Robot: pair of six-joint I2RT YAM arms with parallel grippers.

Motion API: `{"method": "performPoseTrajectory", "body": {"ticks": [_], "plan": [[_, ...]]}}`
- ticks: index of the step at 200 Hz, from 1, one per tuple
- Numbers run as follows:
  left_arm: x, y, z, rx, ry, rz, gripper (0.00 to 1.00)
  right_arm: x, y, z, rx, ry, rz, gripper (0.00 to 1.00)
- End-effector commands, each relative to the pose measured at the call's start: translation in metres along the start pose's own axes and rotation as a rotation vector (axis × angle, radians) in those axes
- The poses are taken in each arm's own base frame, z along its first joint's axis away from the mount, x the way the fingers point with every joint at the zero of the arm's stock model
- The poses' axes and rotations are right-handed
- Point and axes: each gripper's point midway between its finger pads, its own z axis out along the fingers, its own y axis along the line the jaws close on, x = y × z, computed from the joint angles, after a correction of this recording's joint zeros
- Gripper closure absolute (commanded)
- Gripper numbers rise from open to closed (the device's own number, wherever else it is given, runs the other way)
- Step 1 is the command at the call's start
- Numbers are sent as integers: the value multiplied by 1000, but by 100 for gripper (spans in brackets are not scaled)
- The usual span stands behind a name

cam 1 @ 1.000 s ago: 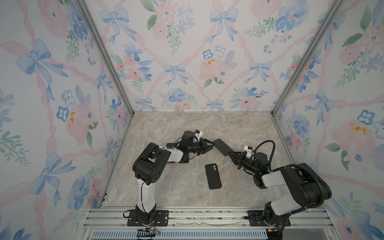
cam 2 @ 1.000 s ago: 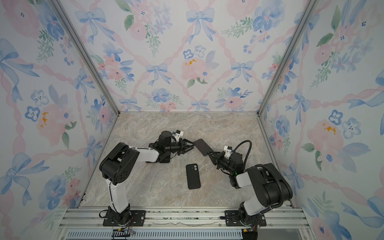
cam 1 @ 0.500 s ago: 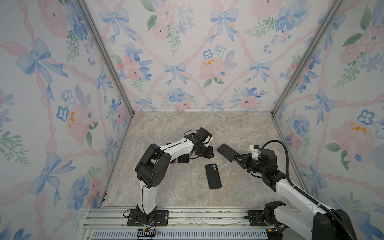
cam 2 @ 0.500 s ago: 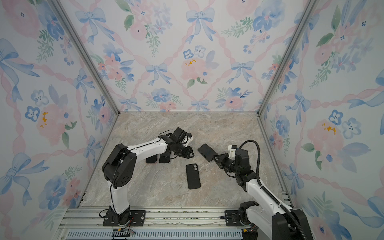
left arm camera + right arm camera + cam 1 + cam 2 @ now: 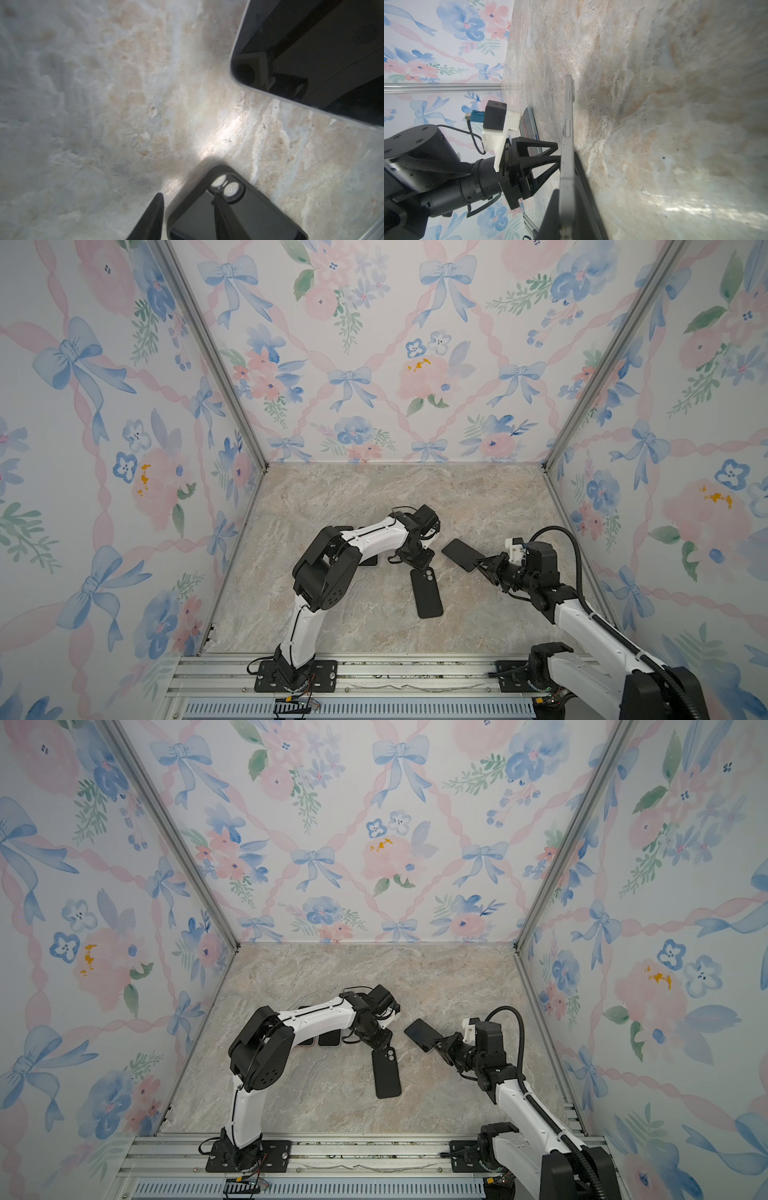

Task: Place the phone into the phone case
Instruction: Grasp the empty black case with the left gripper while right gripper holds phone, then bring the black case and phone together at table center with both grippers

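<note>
Right pincer (image 5: 478, 563), clenching raised phone (image 5: 457, 552) mid-frame, should square it over case (image 5: 427, 597); half-open left pincer (image 5: 417, 563) straddles case rim.

The marble-patterned tabletop (image 5: 374, 497) carries a black phone case (image 5: 426, 593) lying flat near its middle, camera cutout at the far end. Left of it, slightly farther back, two dark phones (image 5: 329, 1039) lie side by side, partly hidden.
</note>
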Motion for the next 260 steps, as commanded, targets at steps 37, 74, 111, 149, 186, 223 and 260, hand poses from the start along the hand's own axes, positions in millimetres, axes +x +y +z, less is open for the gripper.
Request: {"method": "performPoseTrajectory", "body": {"ticks": [37,74,111,149,186,223,260], "plan": [[7,8,4,-58,51,26,77,-9,25,-4,-56,9,-65,100],[15,14,6,-90,65,10,82,-8,30,-8,-55,25,-89,100],[31,23,0,-132,75,-51,89,-2,40,-13,-76,72,-129,100],[54,33,-17,-179,61,-190,89,17,54,-17,-127,203,-173,100],[75,42,-20,-202,62,-329,89,42,54,-18,-138,318,-215,100],[90,40,-29,-182,27,-425,87,76,56,-13,-139,449,-276,100],[92,49,-35,-152,-21,-479,85,82,62,3,-158,514,-282,100]]}}
